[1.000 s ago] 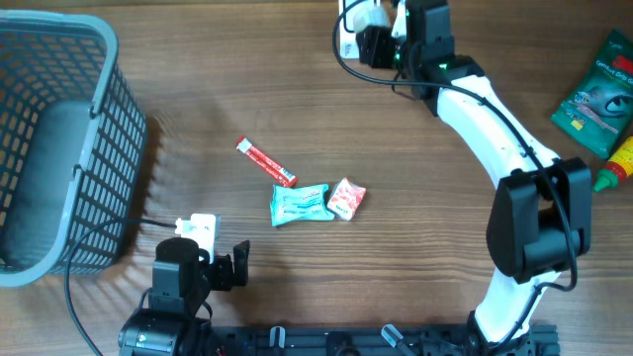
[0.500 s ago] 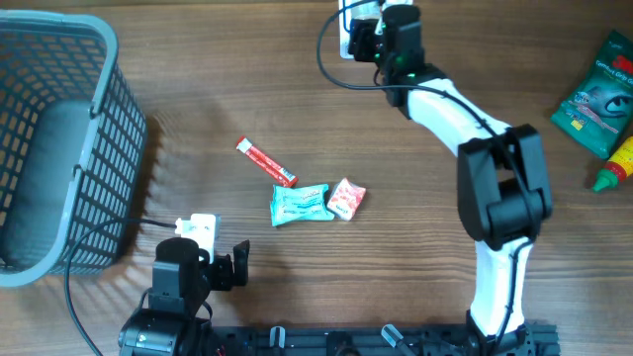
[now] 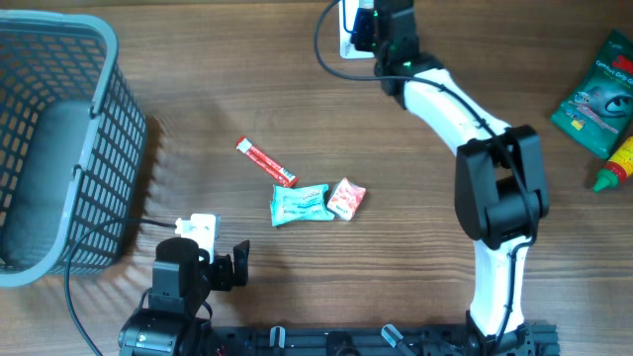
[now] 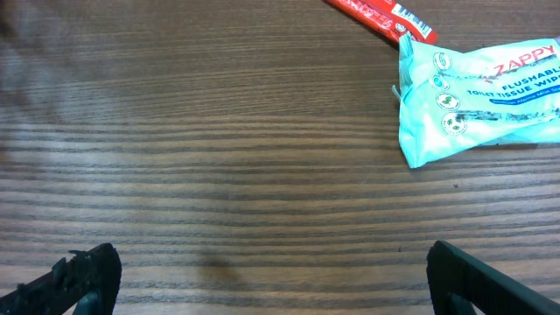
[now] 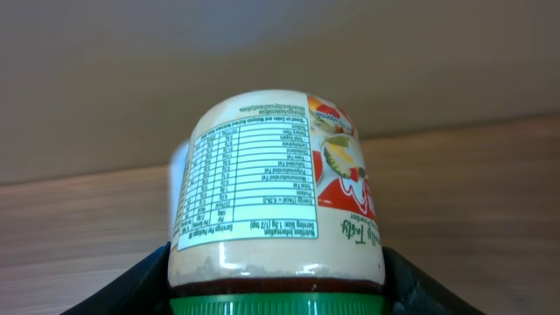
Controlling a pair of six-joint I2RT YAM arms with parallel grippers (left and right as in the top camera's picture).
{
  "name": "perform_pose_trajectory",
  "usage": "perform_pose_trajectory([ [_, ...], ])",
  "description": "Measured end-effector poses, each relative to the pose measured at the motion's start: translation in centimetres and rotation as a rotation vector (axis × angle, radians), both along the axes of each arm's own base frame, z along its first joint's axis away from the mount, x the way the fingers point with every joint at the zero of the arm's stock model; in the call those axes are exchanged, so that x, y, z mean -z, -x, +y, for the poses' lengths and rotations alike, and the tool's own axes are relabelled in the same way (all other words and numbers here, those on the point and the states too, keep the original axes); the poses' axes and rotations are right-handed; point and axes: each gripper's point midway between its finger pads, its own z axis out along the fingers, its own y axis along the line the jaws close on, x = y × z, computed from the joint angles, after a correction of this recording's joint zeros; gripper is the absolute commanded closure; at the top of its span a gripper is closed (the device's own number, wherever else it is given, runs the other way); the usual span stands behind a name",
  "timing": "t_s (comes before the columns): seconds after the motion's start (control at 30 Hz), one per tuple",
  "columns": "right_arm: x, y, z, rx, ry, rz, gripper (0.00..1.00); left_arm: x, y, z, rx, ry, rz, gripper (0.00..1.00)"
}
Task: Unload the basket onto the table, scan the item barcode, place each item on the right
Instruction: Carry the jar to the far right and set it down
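Nearest to us, the left arm (image 3: 183, 277) sits at the near edge of the brown wood-grain worktop (image 4: 219, 175). The left jaws stand wide open and hold nothing; their black fingertips (image 4: 87, 278) show in the lower corners of the left wrist view, with bare wood between them.

Just beyond lies a crinkled teal packet of flushable wipes (image 4: 481, 96). A small red-and-white pouch (image 3: 345, 199) touches its right end, and a slim red stick sachet (image 3: 265, 162) lies slantwise just past it. A grey plastic lattice basket (image 3: 59, 148) stands well off to the left. A green printed packet (image 3: 598, 89) and a yellow bottle with a green tip (image 3: 615, 163) sit at the right edge.

Farthest out, the white-and-black right arm (image 3: 465, 109) reaches to the far edge of the worktop. The right jaws grip a round jar with a green lid (image 5: 276, 201), one black finger on each side at the lid. Its pale label faces the right wrist camera, with a black-ruled nutrition table and, beside it, a red panel with a food picture. The jar is held clear of the worktop.
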Motion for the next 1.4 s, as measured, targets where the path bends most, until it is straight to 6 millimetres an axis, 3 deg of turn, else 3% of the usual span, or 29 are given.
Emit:
perform_pose_trajectory([
  [0.17,-0.6,-0.7,-6.5,0.136,0.047,0.052,0.59,0.0,0.0,0.0,0.000,0.000,0.000,0.00],
  [0.3,-0.8,-1.1,-15.2,0.290,0.059,0.072,0.59,0.0,0.0,0.0,0.000,0.000,0.000,0.00],
  [0.43,0.7,-0.2,-23.6,0.430,0.070,0.123,0.59,0.0,0.0,0.0,0.000,0.000,0.000,0.00],
  [0.53,3.8,1.7,-30.5,0.552,0.076,0.201,0.58,0.0,0.0,0.0,0.000,0.000,0.000,0.00],
  [0.63,5.9,3.7,-35.0,0.629,0.069,0.264,0.58,0.0,0.0,0.0,0.000,0.000,0.000,0.00],
  [0.87,6.6,8.9,-45.5,0.837,0.046,0.296,0.51,0.0,0.0,0.0,0.000,0.000,0.000,0.00],
  [0.97,6.7,12.2,-50.2,0.940,0.036,0.312,0.46,0.0,0.0,0.0,0.000,0.000,0.000,0.00],
  [1.03,6.9,14.1,-52.2,0.990,0.030,0.329,0.30,0.0,0.0,0.0,0.000,0.000,0.000,0.00],
  [1.1,7.0,15.4,-53.6,1.026,0.026,0.338,0.05,0.0,0.0,0.0,0.000,0.000,0.000,0.00],
  [1.13,7.0,15.9,-54.1,1.041,0.023,0.339,0.00,0.0,0.0,0.0,0.000,0.000,0.000,0.00],
  [1.23,7.1,16.0,-54.2,1.047,0.019,0.341,0.00,0.0,0.0,0.0,0.000,0.000,0.000,0.00],
  [1.4,7.0,14.0,-51.1,0.968,-0.073,0.333,0.00,0.0,0.0,0.0,0.000,0.000,0.000,0.00],
])
